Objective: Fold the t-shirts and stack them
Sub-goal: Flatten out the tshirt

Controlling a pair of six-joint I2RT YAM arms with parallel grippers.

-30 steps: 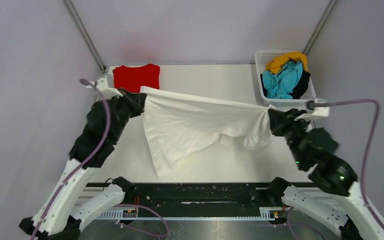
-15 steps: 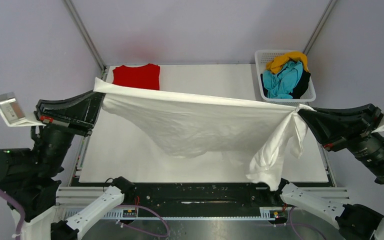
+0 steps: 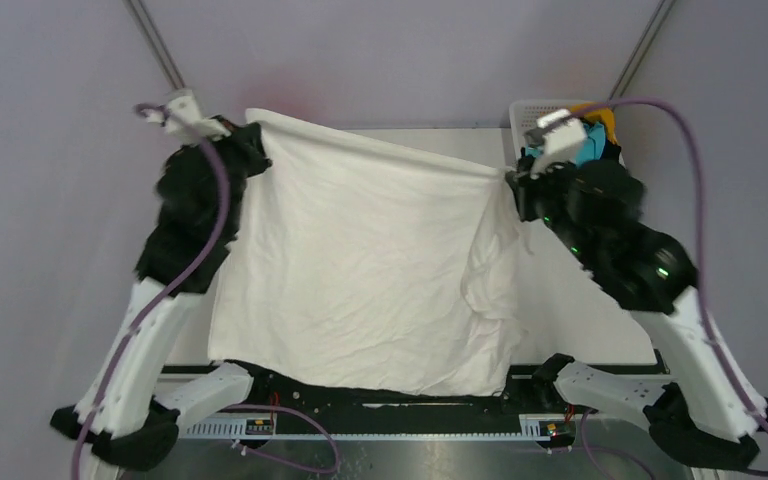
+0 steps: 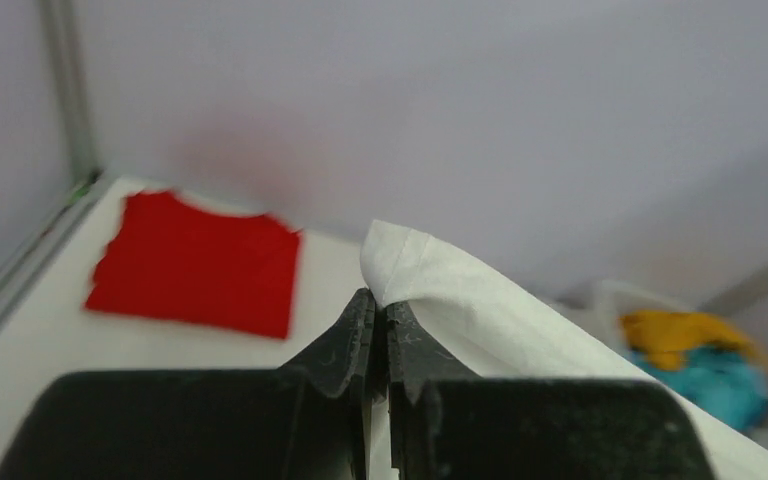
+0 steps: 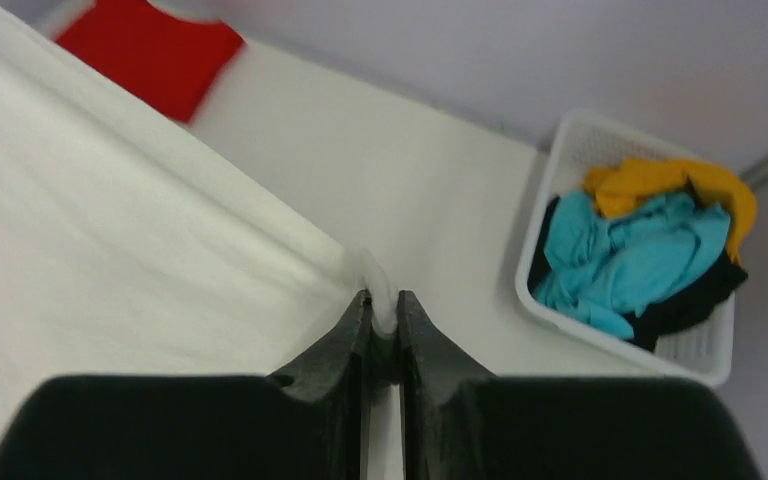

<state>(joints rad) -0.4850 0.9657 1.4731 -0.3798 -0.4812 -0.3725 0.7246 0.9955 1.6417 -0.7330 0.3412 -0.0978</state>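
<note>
The white t-shirt (image 3: 360, 270) hangs spread between my two grippers, its lower edge reaching the table's near edge. My left gripper (image 3: 253, 135) is shut on its far left corner, which also shows in the left wrist view (image 4: 400, 265). My right gripper (image 3: 512, 182) is shut on its far right corner, which also shows in the right wrist view (image 5: 375, 285). The folded red t-shirt (image 4: 195, 265) lies at the table's far left; in the top view the white cloth hides it. Teal (image 5: 625, 260), yellow (image 5: 675, 185) and black (image 5: 695, 295) shirts lie bunched in the basket.
The white lattice basket (image 5: 600, 135) stands at the table's far right corner, just behind my right wrist (image 3: 560, 135). Metal frame posts (image 3: 155, 45) rise at both far corners. The white table (image 5: 410, 170) shows bare between the cloth and the basket.
Both grippers have risen a little and shifted slightly towards the far edge, carrying the white t-shirt, which now hangs as a flat sheet towards the near edge.
</note>
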